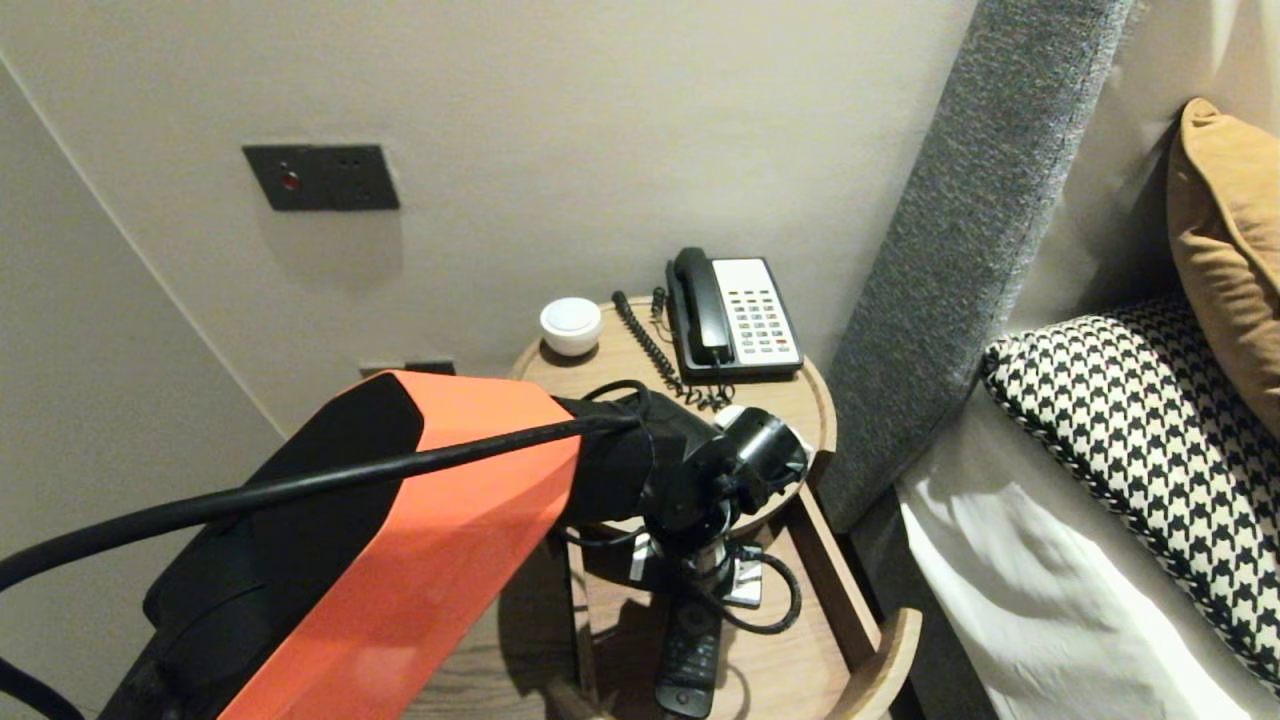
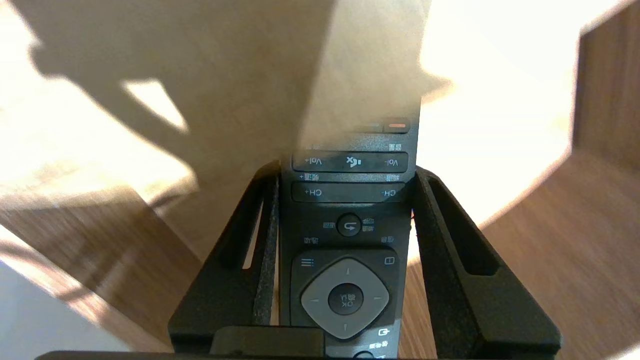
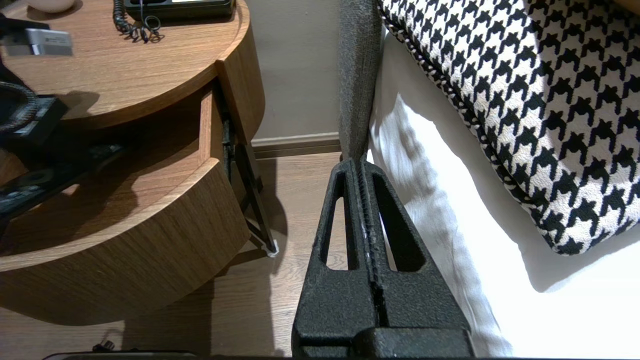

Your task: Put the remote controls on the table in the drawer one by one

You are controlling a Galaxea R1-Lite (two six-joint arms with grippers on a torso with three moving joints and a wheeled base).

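My left gripper (image 2: 346, 172) is shut on a black remote control (image 2: 347, 225), its two fingers pressed against the remote's long sides near the CH and Vol buttons. In the head view the left gripper (image 1: 700, 595) points down into the open drawer (image 1: 832, 585) of a round wooden bedside table (image 1: 600, 375), and the remote (image 1: 690, 665) sticks out below it over the drawer's floor. Whether the remote touches the floor I cannot tell. My right gripper (image 3: 360, 162) is shut and empty, parked low between the table and the bed.
On the tabletop stand a black and white telephone (image 1: 735, 315) with a coiled cord and a small white round object (image 1: 571, 325). A grey headboard (image 1: 960, 250) and a bed with a houndstooth pillow (image 1: 1140, 420) lie to the right. The drawer's curved front (image 3: 125, 240) juts out.
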